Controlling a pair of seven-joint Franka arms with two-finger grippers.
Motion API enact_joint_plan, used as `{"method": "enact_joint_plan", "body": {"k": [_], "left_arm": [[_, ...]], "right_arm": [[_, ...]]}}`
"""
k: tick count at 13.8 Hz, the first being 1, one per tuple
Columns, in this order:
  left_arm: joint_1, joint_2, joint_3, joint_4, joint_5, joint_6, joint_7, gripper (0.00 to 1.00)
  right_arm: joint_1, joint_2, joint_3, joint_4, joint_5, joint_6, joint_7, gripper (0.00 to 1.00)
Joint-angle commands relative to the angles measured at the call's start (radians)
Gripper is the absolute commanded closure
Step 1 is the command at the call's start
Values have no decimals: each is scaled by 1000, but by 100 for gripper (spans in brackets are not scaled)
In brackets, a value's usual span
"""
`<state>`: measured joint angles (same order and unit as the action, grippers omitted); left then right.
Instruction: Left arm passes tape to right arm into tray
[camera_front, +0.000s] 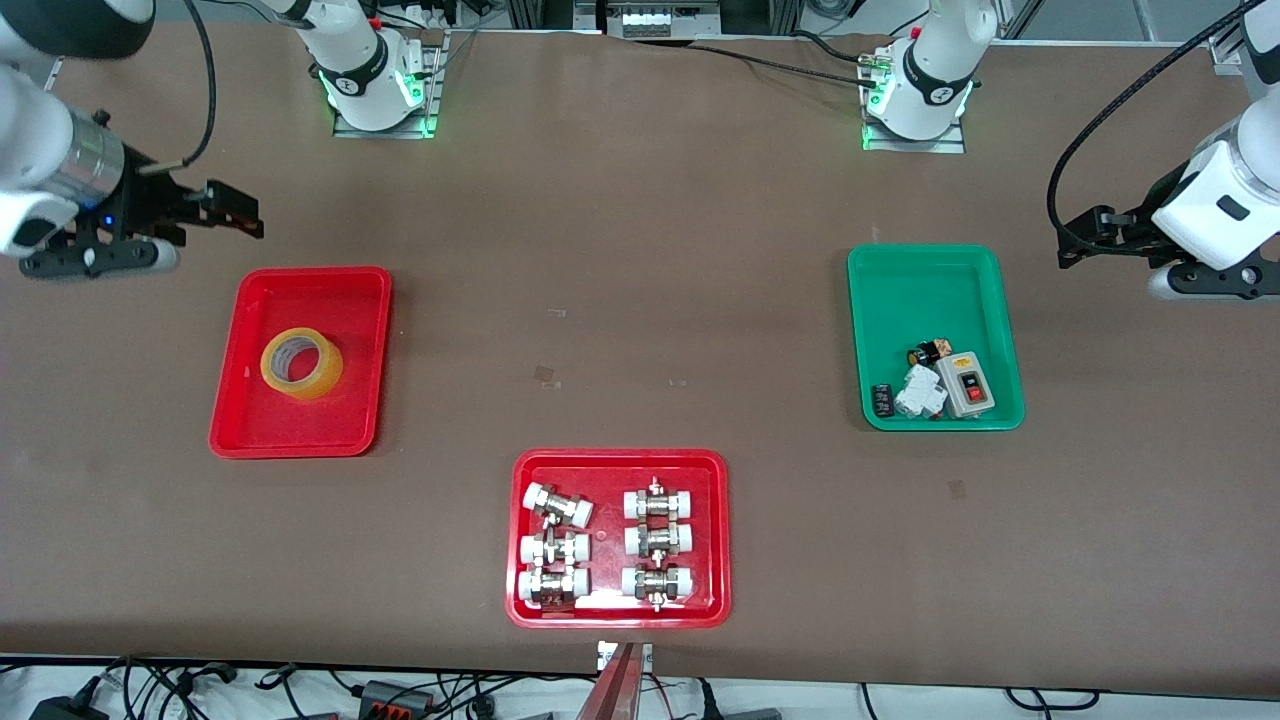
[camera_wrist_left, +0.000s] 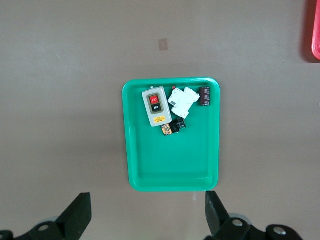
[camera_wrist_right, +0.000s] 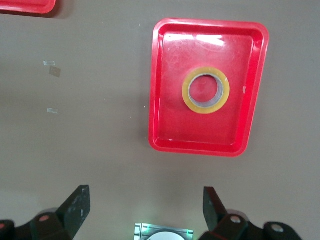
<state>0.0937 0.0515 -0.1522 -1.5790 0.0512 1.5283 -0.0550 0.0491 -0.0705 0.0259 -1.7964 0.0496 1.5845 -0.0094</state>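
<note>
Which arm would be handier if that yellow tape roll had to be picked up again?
The right. Its right gripper hangs open near the red tray holding the tape; the left gripper, also open, waits by the green tray.

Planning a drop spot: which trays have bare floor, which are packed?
The red tray has bare floor all round the tape. The green tray is bare toward the robots' bases, with parts bunched at its camera end. The fittings tray is packed.
</note>
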Motion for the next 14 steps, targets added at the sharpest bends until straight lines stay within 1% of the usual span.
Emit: {"method": "enact_joint_plan", "body": {"k": [1,3,5,8,14], "left_arm": [[-2,7,0,22,13,-17,-8,0],[-2,7,0,22,13,-19,-6,0],[-2,7,0,22,13,-19,-5,0],[-2,7,0,22,13,-19,-3,0],[-2,7,0,22,12,-19,-3,0]], "right_arm": [[-14,-51,3,-45,-17,37,23,0],[-40,21,3,43,-17,-18,48,0],[-37,31,5,109,-17,-50,48,0],[-45,64,2,162,-13,-52,35,0],[-38,74,6,213,-13,-52,32,0]]}}
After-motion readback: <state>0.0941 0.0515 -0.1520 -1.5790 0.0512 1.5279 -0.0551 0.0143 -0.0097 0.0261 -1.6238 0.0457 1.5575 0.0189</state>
